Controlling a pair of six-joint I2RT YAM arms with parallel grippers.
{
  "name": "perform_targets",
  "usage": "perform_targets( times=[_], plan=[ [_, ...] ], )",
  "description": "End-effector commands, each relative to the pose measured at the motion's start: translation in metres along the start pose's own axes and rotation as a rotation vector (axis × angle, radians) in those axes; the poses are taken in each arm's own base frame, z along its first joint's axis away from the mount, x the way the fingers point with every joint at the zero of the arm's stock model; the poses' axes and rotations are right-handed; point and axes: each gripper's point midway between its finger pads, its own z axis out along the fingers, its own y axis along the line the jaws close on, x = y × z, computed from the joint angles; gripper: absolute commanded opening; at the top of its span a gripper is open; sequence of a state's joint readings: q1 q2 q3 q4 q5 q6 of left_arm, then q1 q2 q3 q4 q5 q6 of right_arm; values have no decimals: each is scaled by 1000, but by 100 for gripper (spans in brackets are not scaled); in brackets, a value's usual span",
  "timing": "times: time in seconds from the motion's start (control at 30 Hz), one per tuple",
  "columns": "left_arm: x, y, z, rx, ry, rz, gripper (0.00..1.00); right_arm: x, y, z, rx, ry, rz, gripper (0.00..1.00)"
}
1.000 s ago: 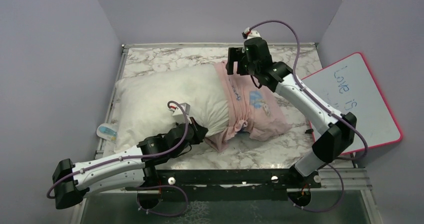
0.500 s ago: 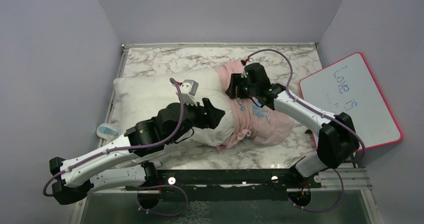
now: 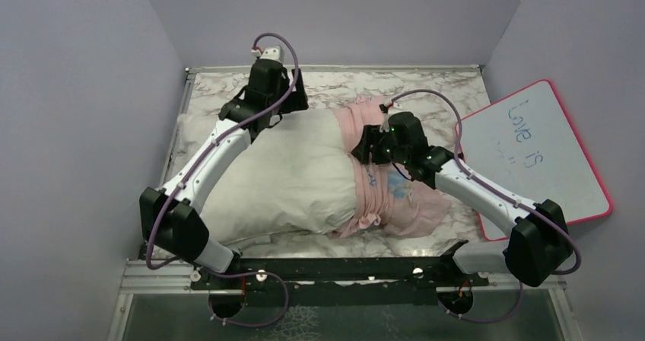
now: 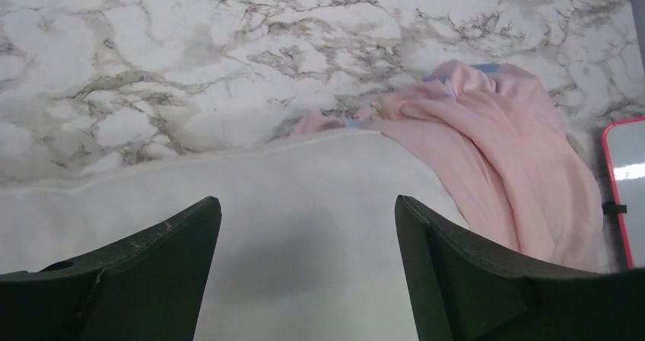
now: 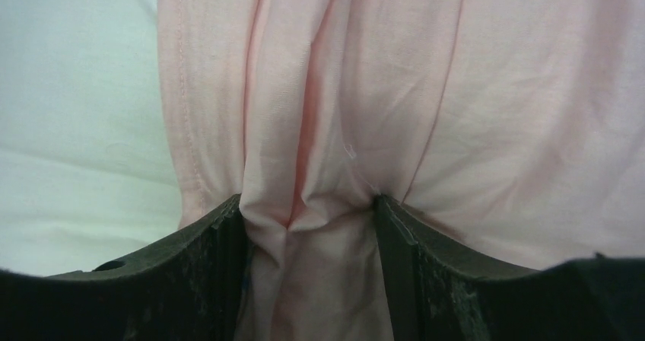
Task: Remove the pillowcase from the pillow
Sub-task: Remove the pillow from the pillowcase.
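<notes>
The white pillow [image 3: 281, 173] lies across the marble table, its right end still inside the bunched pink pillowcase [image 3: 395, 196]. My right gripper [image 3: 363, 145] presses down on the case's gathered edge. In the right wrist view the right gripper [image 5: 306, 201] is shut on a pinched ridge of pillowcase [image 5: 380, 67] folds, with bare pillow [image 5: 68, 90] to the left. My left gripper [image 3: 280, 106] hovers at the pillow's far edge. The left wrist view shows this gripper [image 4: 306, 201] open over plain pillow [image 4: 304, 166], holding nothing, with the pillowcase [image 4: 502, 143] heaped to its right.
A pink-framed whiteboard [image 3: 544, 154] leans at the right side of the table, its edge [image 4: 620, 173] showing in the left wrist view. Marble tabletop [image 3: 228, 86] shows behind the pillow. Purple walls close in the left, back and right.
The left arm let go at the pillow's near side, swung to its far edge and opened. The right gripper came down from the back onto the pillowcase and closed on its folds.
</notes>
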State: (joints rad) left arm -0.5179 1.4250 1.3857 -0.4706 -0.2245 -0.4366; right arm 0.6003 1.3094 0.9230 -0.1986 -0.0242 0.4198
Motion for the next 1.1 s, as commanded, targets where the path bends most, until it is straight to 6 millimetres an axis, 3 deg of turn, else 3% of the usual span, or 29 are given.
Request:
perform_targets(
  times=[0.0, 0.07, 0.13, 0.2, 0.3, 0.33, 0.43, 0.5, 0.53, 0.63, 0.73, 0.93, 1.07],
  plan=[
    [-37, -21, 33, 315, 22, 9, 87, 88, -8, -8, -13, 307, 40, 63],
    [-17, -28, 55, 441, 122, -12, 87, 88, -4, -10, -25, 316, 56, 63],
    [10, -43, 62, 597, 246, -36, 85, 76, -3, -13, -12, 291, 54, 63],
    [35, -54, 54, 722, 347, -59, 81, 51, -2, -15, 20, 239, 27, 65],
    [57, -53, 38, 774, 392, -59, 70, 0, -4, -19, 103, 148, -26, 70],
    [62, -52, 32, 777, 397, -57, 62, -16, -5, -20, 131, 124, -45, 72],
    [66, -53, 10, 813, 401, -44, 26, -72, -4, -26, 191, 30, -75, 80],
    [61, -53, -5, 815, 372, -25, 6, -101, -7, -26, 212, -21, -74, 87],
    [59, -52, -10, 805, 356, -16, 0, -114, -11, -25, 216, -38, -62, 89],
    [53, -48, -23, 776, 312, 6, 0, -142, -24, -14, 208, -42, -24, 91],
    [52, -43, -31, 740, 279, 16, 0, -147, -14, 6, 126, 22, -84, 94],
    [57, -32, -36, 671, 255, -1, 0, -92, -8, 37, 14, 264, -99, 91],
    [53, -32, -39, 662, 228, -8, 0, -89, -34, 45, 135, 255, -135, 68]
  ],
)
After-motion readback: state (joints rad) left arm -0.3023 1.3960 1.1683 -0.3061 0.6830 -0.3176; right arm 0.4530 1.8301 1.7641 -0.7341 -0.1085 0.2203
